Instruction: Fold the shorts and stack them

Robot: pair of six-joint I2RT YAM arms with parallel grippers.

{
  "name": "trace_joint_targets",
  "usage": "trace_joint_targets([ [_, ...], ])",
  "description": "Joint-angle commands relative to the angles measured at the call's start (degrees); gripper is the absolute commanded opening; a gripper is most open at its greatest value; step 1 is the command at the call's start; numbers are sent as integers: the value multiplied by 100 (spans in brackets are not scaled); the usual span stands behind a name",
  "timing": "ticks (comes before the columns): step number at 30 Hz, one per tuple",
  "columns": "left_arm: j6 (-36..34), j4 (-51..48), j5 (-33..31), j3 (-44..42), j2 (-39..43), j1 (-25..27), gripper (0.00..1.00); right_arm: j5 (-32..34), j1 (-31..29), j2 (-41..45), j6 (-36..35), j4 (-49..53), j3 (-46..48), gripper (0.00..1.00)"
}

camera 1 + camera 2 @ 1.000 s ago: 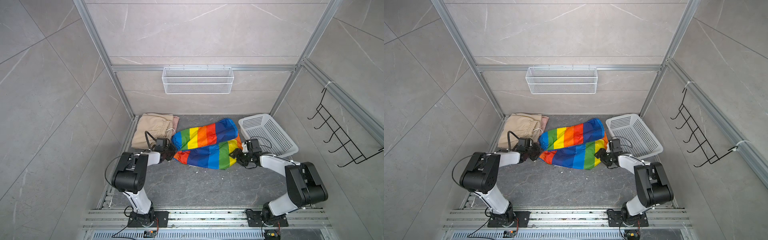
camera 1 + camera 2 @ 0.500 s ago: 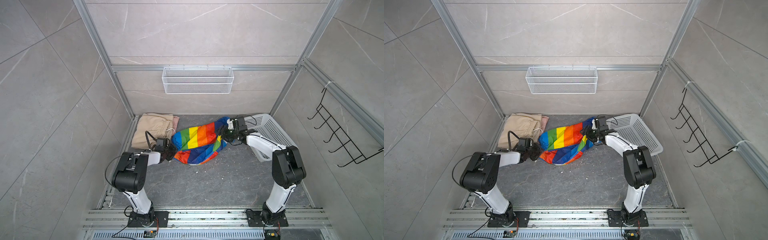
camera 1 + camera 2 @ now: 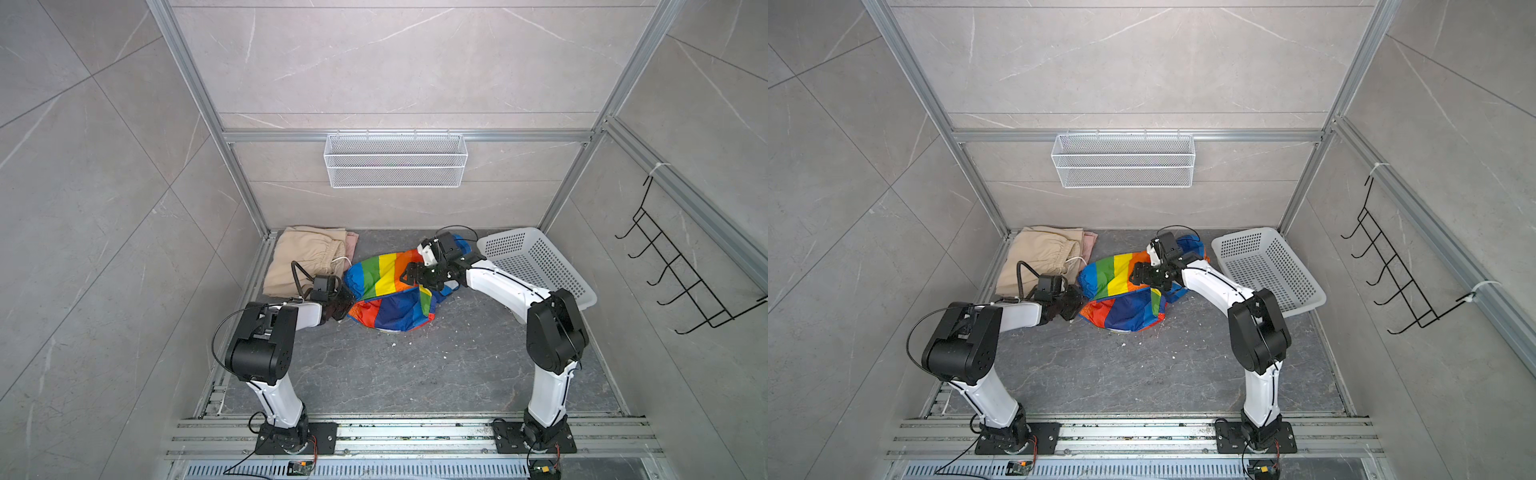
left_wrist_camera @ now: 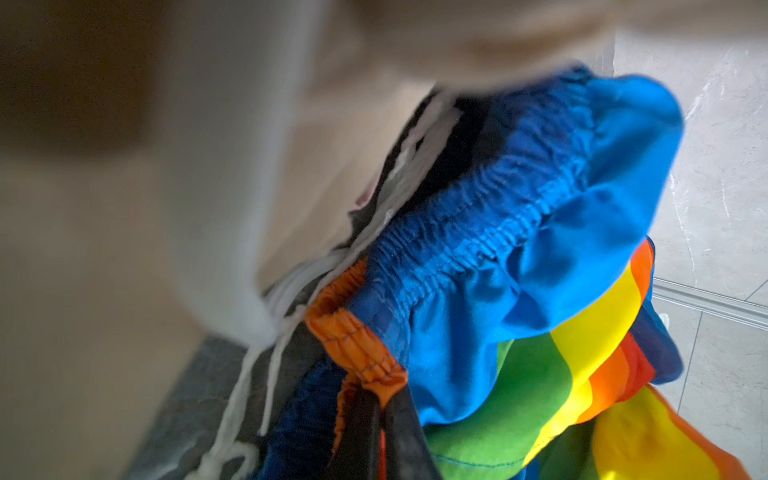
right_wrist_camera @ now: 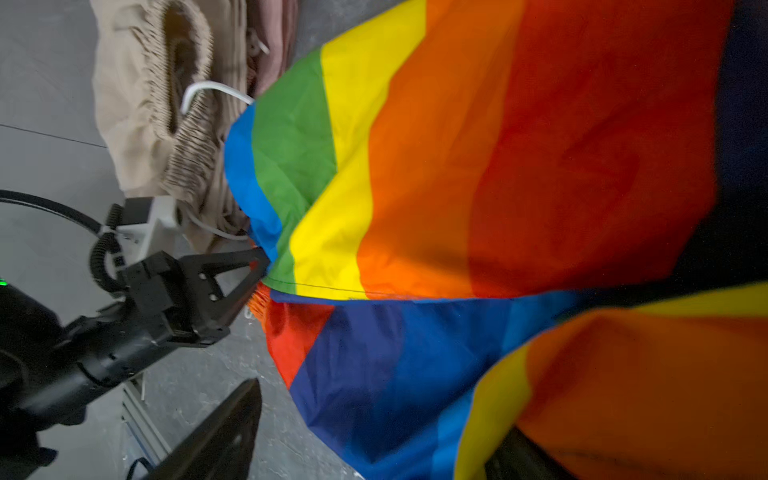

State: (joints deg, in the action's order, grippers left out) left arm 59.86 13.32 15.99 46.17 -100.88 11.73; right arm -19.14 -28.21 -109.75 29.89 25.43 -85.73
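The rainbow-striped shorts (image 3: 390, 286) (image 3: 1121, 291) lie bunched mid-floor, with one end folded over toward the left. My left gripper (image 3: 347, 301) (image 3: 1077, 301) (image 4: 386, 411) is shut on the orange waistband corner of the shorts (image 4: 498, 249); the right wrist view shows this gripper (image 5: 257, 266) pinching the edge. My right gripper (image 3: 409, 276) (image 3: 1138, 274) (image 5: 370, 449) hovers open over the folded fabric (image 5: 457, 166), which drapes over one finger. The beige shorts (image 3: 299, 257) (image 3: 1034, 257) (image 5: 145, 124) lie folded at the back left on the pink shorts (image 3: 352, 243) (image 3: 1090, 245).
A white perforated basket (image 3: 536, 266) (image 3: 1266, 266) stands tilted at the back right, just behind my right arm. A wire shelf (image 3: 395, 166) hangs on the back wall and a black hook rack (image 3: 685, 282) on the right wall. White crumbs dot the floor.
My right gripper carried the shorts' right end up and over to the left, folding them, and its jaws have widened. The left gripper stayed put, still clamped.
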Motion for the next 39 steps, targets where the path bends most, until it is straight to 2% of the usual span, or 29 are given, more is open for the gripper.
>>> trace_joint_targets([
  [1,-103,-68,-21,61,-23,45,0,-138,564,547,-184,-70,844,83],
  [4,-101,-7,-4,65,-95,43,0,-431,1164,1043,-148,-440,1693,83],
  [10,-55,48,27,133,-264,85,0,-733,2047,1515,-321,-598,2539,83],
  [14,-56,52,8,177,-293,110,0,-946,2196,1400,-314,-906,2724,82],
  [19,-55,5,18,199,-270,108,0,-1404,2166,1118,63,-1702,2726,79],
  [24,-129,-78,-28,194,-197,103,0,-1197,1683,1125,-110,-1594,2299,79],
  [33,-123,-206,-16,413,-214,59,0,631,-385,1140,-362,-224,1186,80],
  [36,-142,-262,-9,488,-209,47,0,930,-981,1262,-567,67,1213,82],
  [39,-213,-352,2,559,-192,44,0,1101,-1025,1726,-647,60,1816,85],
])
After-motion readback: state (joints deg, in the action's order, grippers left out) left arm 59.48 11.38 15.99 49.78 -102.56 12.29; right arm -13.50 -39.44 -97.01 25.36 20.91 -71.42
